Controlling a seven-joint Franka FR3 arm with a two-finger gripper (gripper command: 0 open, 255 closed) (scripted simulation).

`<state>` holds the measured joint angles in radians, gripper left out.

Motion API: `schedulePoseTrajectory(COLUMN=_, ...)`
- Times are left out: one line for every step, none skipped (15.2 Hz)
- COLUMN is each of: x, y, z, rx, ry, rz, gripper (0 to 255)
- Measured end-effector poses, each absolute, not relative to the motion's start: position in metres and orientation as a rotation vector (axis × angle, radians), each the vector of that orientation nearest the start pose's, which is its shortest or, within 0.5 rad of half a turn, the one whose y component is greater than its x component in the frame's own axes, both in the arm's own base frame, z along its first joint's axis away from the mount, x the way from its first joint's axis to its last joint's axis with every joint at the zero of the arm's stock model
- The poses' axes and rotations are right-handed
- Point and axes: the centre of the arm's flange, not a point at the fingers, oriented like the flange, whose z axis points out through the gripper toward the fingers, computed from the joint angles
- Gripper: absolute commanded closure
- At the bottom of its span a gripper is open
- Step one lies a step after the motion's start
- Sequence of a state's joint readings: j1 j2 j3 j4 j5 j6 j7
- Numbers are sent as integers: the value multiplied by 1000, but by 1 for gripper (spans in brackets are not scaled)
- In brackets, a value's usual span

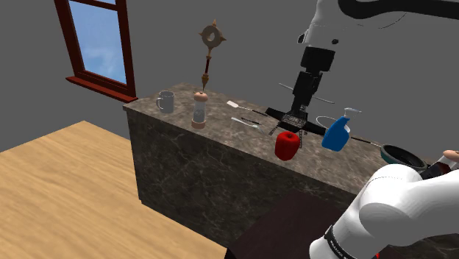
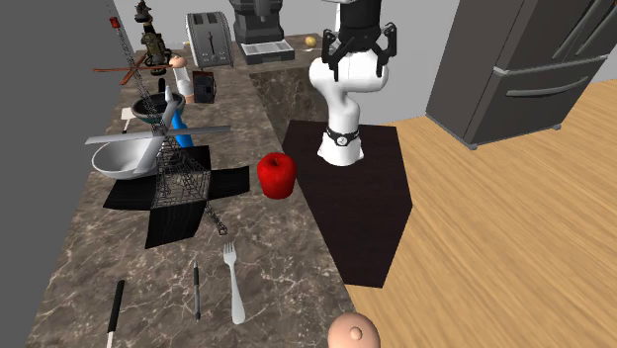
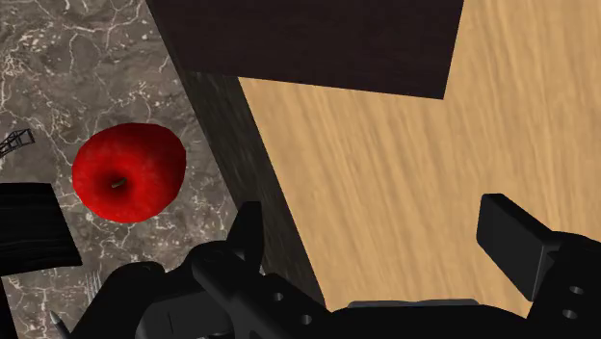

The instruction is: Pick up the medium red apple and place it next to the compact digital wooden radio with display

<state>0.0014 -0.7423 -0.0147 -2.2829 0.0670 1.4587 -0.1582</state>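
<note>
The red apple (image 1: 287,145) (image 2: 276,175) (image 3: 128,171) stands upright on the dark marble counter (image 1: 221,147), close to its front edge. My gripper (image 1: 301,96) (image 3: 380,241) hangs open high up, out past the counter's front edge, and its fingers hold nothing. In the wrist view the apple lies off to the side of one finger (image 3: 246,231), with the counter's edge and the wooden floor below the fingers. A small dark boxy radio (image 2: 205,87) sits at the counter's far end in the second exterior view, beside a white bottle (image 2: 180,74).
A black mat (image 2: 232,183) with a wire object (image 2: 183,183) lies right behind the apple. Near it are a blue spray bottle (image 1: 337,134), a bowl (image 2: 124,155) and a pan (image 1: 401,155). A fork (image 2: 233,282), a mill (image 1: 198,109) and a mug (image 1: 165,101) occupy the other end.
</note>
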Motion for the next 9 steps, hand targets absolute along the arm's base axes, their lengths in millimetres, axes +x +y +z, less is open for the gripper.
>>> schedulePoseTrajectory(x=307, y=2, z=602, rx=-3047, ry=-235, rz=115, gripper=0)
schedulePoseTrajectory(x=309, y=-1, z=598, rx=-3053, ry=-207, rz=112, gripper=0)
schedulePoseTrajectory(x=313, y=-6, z=593, rx=-3061, ry=-164, rz=106, gripper=0)
schedulePoseTrajectory(x=320, y=-13, z=584, rx=-3070, ry=-114, rz=101, gripper=0)
schedulePoseTrajectory(x=322, y=-19, z=576, rx=-3078, ry=-60, rz=93, gripper=0)
schedulePoseTrajectory(x=324, y=-24, z=567, rx=-3087, ry=-2, rz=85, gripper=0)
schedulePoseTrajectory(x=329, y=-32, z=561, rx=-3094, ry=56, rz=76, gripper=0)
schedulePoseTrajectory(x=334, y=-39, z=553, rx=-3100, ry=115, rz=69, gripper=0)
schedulePoseTrajectory(x=339, y=-47, z=541, rx=-3105, ry=175, rz=62, gripper=0)
